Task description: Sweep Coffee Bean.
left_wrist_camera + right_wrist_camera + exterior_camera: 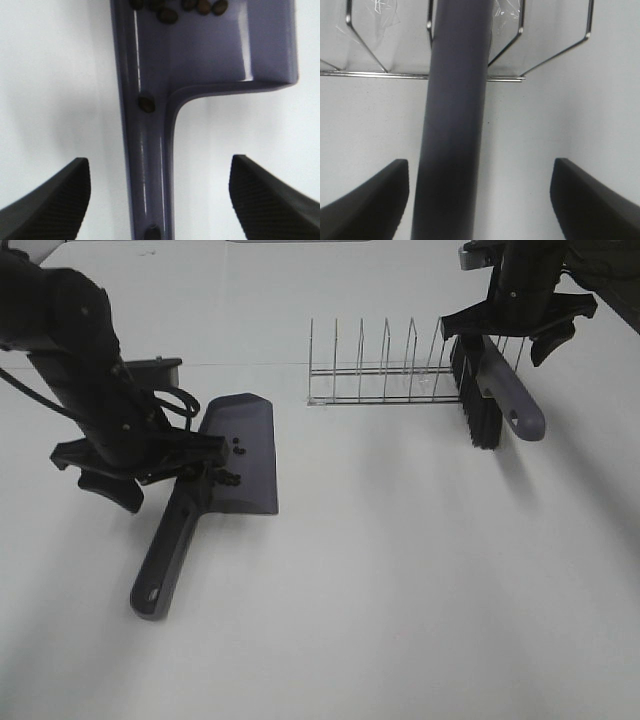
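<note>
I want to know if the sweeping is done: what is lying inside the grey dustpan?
Coffee beans lie in the dustpan; one sits down in the handle channel. In the high view the left gripper covers the pan's near corner, so any beans there are hidden.

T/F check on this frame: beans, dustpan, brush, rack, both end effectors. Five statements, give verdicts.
1. Coffee beans lie in the dustpan. True.
2. The left end effector is shut on the dustpan handle. False: open, fingers apart on either side of the handle.
3. The brush stands in the wire rack. True.
4. The right end effector is open. True.
5. One bean sits on the brush handle. False: it sits on the dustpan's handle neck.
</note>
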Tool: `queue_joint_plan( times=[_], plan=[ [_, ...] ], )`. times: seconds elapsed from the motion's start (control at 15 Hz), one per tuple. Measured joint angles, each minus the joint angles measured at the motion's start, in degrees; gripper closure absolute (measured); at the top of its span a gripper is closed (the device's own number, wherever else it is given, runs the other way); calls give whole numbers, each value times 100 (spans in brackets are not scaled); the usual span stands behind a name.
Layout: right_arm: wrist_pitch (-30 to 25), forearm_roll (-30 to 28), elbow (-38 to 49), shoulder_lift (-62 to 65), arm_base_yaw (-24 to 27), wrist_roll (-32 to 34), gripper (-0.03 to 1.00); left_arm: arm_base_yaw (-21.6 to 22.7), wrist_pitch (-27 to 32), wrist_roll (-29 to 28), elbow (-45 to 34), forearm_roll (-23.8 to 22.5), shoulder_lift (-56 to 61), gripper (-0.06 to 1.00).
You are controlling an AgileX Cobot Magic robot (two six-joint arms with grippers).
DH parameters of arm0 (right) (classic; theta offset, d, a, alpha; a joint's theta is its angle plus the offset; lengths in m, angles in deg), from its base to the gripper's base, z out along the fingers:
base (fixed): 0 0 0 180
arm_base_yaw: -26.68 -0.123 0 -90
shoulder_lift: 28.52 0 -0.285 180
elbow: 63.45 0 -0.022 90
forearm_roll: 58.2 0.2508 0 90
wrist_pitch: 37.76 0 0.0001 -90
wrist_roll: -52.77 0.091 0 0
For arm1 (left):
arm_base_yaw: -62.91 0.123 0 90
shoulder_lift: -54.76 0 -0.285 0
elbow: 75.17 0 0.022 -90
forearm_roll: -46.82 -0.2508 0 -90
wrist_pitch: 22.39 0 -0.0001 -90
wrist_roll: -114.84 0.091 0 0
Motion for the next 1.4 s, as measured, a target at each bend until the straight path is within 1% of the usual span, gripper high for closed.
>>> queue_joint_plan(
  times=[0.2, 0.27, 0.33, 0.53, 0.67, 0.73, 0.8, 0.87, 1.2, 1.27, 1.33, 1.4],
  plan=[
    [-372, 189, 0, 344, 0, -155, 23, 0, 527, 0, 0, -487, 837, 24],
    [-458, 252, 0, 395, 0, -189, 23, 0, 670, 0, 0, -561, 991, 24],
    [-539, 344, 0, 464, 0, -286, 23, 0, 974, -6, 0, -699, 1318, 24],
    [-556, 688, 34, 596, 0, -464, 23, 0, 1748, -63, 0, -922, 2206, 23],
    [-556, 825, 275, 934, 0, -470, 23, 0, 2263, -86, -40, -1049, 2836, 23],
    [-556, 842, 504, 1175, 0, -476, 23, 0, 2412, -86, -155, -1129, 3146, 23],
    [-556, 848, 756, 1398, 0, -476, 23, 0, 2458, -103, -355, -1129, 3489, 23],
    [-556, 859, 1203, 1753, 0, -487, 23, 0, 2521, -149, -819, -1129, 4102, 23],
    [-556, 865, 3025, 3214, 0, -510, 23, 0, 2532, -235, -2750, -1129, 6171, 23],
    [-556, 865, 3489, 3581, 0, -516, 23, 0, 2532, -235, -3048, -1129, 6600, 23],
    [-561, 865, 3678, 3741, 0, -516, 23, 0, 2538, -235, -3203, -1129, 6841, 23],
    [-561, 871, 4165, 4108, 0, -533, 23, 0, 2538, -235, -3443, -1129, 7282, 23]
  ],
)
